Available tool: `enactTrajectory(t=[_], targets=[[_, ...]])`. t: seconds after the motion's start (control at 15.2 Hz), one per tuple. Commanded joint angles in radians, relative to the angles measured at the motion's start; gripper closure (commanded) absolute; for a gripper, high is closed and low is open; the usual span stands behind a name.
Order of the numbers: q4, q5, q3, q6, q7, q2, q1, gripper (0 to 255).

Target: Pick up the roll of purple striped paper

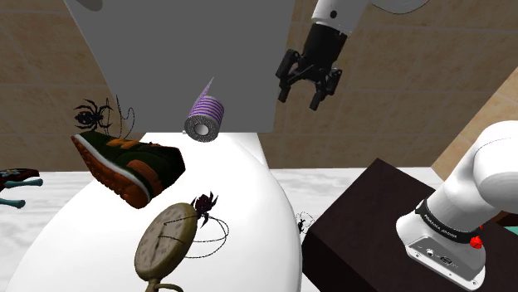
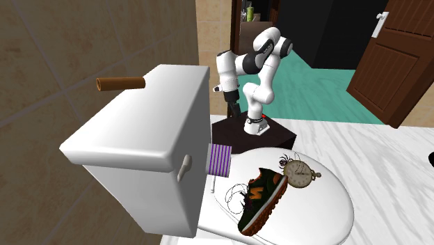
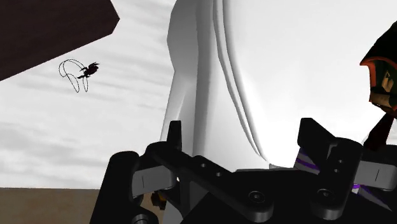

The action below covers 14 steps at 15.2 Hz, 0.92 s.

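Observation:
The roll of purple striped paper [image 1: 204,118] lies on its side at the back of a white toilet lid [image 1: 249,191], against the tank [image 1: 183,58]. In the second exterior view the roll [image 2: 220,159] rests beside the tank's front. My black gripper [image 1: 300,95] hangs open in the air, above the roll and toward the shoulder view's right, well apart from it. In the wrist view the gripper [image 3: 247,137] stands open with nothing between its fingers, and a sliver of the purple roll [image 3: 305,159] peeks out beside one finger.
A green and orange shoe [image 1: 129,166], a pocket watch [image 1: 166,240] and two spider figures [image 1: 91,114] [image 1: 203,201] share the lid. A third spider [image 3: 86,70] lies on the marble floor near the dark stand [image 1: 365,216]. A brown cylinder [image 2: 122,83] sits above the tank.

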Motion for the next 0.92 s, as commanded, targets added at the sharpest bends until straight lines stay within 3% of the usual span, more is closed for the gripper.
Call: enactTrajectory(t=[0.0, 0.46, 0.86], targets=[[0.037, 0.037, 0.028, 0.060, 0.043, 0.052, 0.009, 0], [0.178, 0.116, 0.097, 0.238, 0.164, 0.224, 0.025, 0], [0.337, 0.131, 0.145, 0.376, 0.277, 0.383, 0.035, 0]])
